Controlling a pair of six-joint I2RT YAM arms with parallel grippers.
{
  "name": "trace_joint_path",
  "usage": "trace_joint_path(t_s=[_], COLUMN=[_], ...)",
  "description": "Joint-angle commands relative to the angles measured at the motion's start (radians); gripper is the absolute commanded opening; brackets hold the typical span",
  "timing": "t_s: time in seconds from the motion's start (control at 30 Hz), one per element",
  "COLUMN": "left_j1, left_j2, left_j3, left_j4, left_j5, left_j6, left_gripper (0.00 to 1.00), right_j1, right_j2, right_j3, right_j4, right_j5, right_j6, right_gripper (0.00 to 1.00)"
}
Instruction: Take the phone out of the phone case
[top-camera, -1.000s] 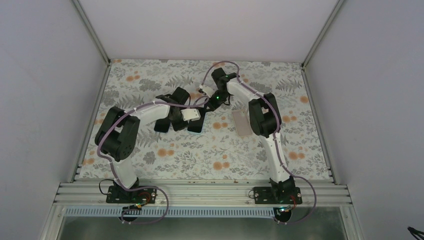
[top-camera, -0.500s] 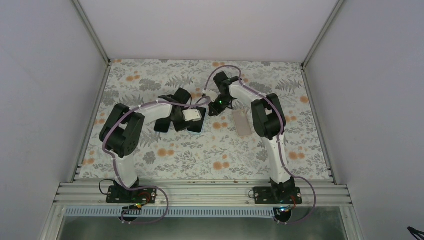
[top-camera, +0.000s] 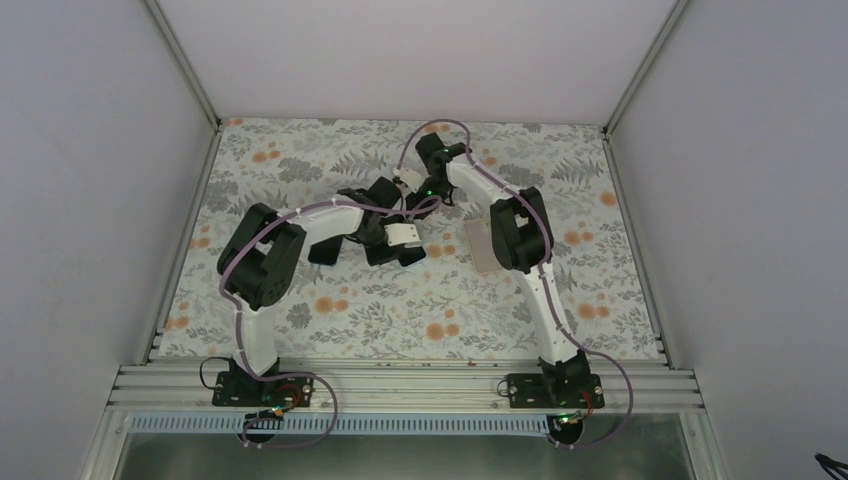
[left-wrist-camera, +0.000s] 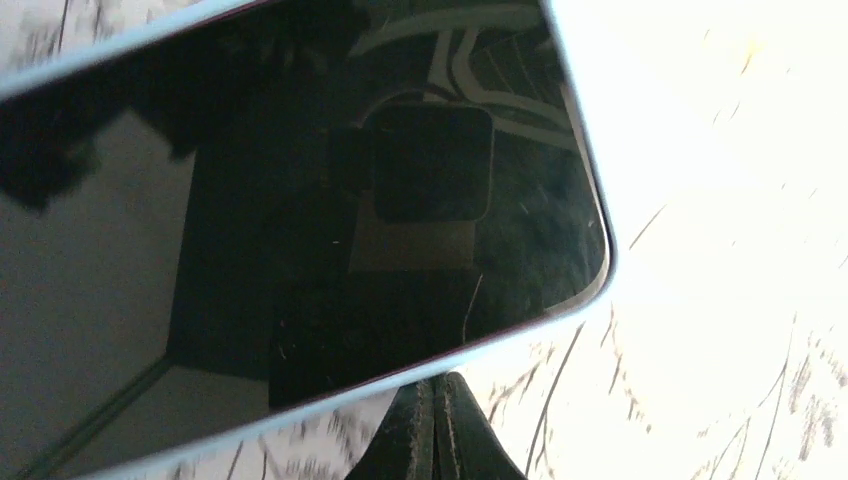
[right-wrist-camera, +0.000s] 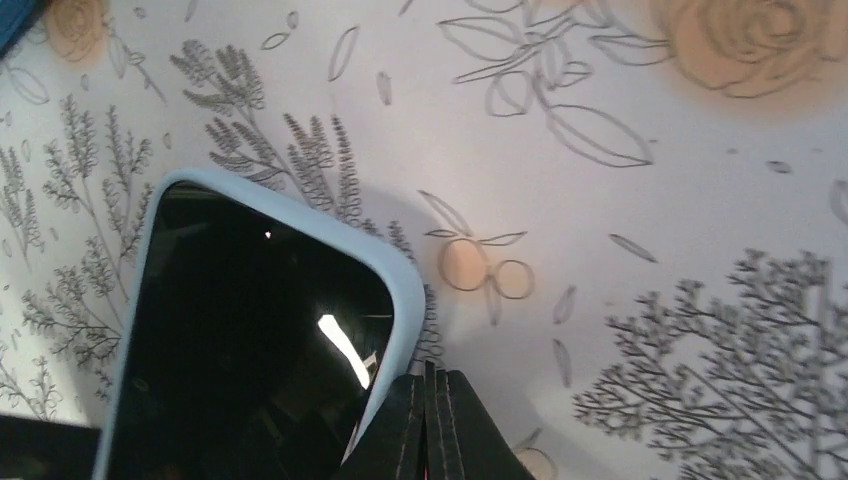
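**Phone seated in its case, flat on the table; both grippers clenched at its edges.**

The phone lies screen up on the floral table cover, near the middle of the table. The light blue phone case wraps its rim all round. The left gripper has its fingers pressed together with nothing between them, and its tips stand at the long edge of the phone near a rounded corner. The right gripper is likewise closed and empty, with its tips against the outer side of another case corner. Whether either set of tips actually bears on the case or only stands beside it cannot be told from these close views. From the top camera the left wrist hides most of the phone. A beige flat piece lies apart on the cover, to the phone's right and beside the right arm.
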Motion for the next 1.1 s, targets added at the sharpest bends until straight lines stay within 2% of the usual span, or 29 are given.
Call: trace_joint_path(t_s=[0.0, 0.1, 0.2, 0.23, 0.27, 0.37, 0.43, 0.47, 0.5, 0.53, 0.6, 0.67, 0.7, 0.83, 0.97, 1.07], left_j1=[-0.06, -0.094, -0.133, -0.144, -0.152, -0.155, -0.153, -0.152, -0.151, -0.147, -0.137, -0.121, -0.107, 0.018, 0.219, 0.329], left_j2=[0.091, 0.129, 0.156, 0.16, 0.157, 0.101, 0.031, -0.015, -0.061, -0.107, -0.198, -0.283, -0.321, -0.456, -0.569, -0.616], left_j3=[0.069, 0.125, 0.174, 0.187, 0.2, 0.183, 0.145, 0.125, 0.106, 0.089, 0.067, 0.05, 0.042, 0.005, -0.081, -0.162], left_j4=[0.024, 0.027, 0.024, 0.016, 0.005, -0.029, -0.054, -0.065, -0.077, -0.089, -0.118, -0.141, -0.139, -0.042, 0.196, 0.398], left_j5=[0.101, 0.132, 0.132, 0.131, 0.131, 0.139, 0.138, 0.136, 0.135, 0.133, 0.132, 0.129, 0.121, 0.083, 0.106, 0.093], left_j6=[-0.003, 0.002, 0.007, 0.006, 0.009, 0.028, 0.048, 0.057, 0.065, 0.072, 0.091, 0.108, 0.113, 0.081, -0.013, -0.047], left_gripper=[0.02, 0.02, 0.02, 0.02, 0.02, 0.02, 0.02, 0.06, 0.15, 0.32, 0.75, 0.96, 0.99, 1.0, 1.0, 1.0], right_j1=[0.037, 0.046, 0.047, 0.047, 0.045, 0.032, 0.016, 0.008, -0.002, -0.01, -0.019, -0.019, -0.018, -0.008, 0.03, 0.069], right_j2=[0.032, 0.012, -0.01, -0.025, -0.047, -0.121, -0.17, -0.185, -0.2, -0.215, -0.233, -0.256, -0.274, -0.371, -0.463, -0.489], right_j3=[0.006, -0.017, -0.035, -0.048, -0.067, -0.131, -0.16, -0.166, -0.171, -0.176, -0.193, -0.236, -0.266, -0.441, -0.578, -0.609], right_j4=[-0.055, -0.049, -0.029, -0.015, 0.004, 0.056, 0.063, 0.058, 0.048, 0.035, 0.004, -0.014, 0.003, 0.171, 0.307, 0.309], right_j5=[-0.044, -0.05, 0.006, 0.038, 0.07, 0.117, 0.121, 0.126, 0.13, 0.132, 0.132, 0.146, 0.154, 0.208, 0.212, 0.211], right_j6=[-0.036, -0.05, -0.045, -0.041, -0.04, -0.051, -0.075, -0.094, -0.118, -0.147, -0.223, -0.304, -0.332, -0.423, -0.495, -0.542], right_gripper=[0.04, 0.04, 0.04, 0.05, 0.1, 0.48, 0.69, 0.8, 0.88, 0.96, 1.0, 1.0, 1.0, 1.0, 1.0, 1.0])
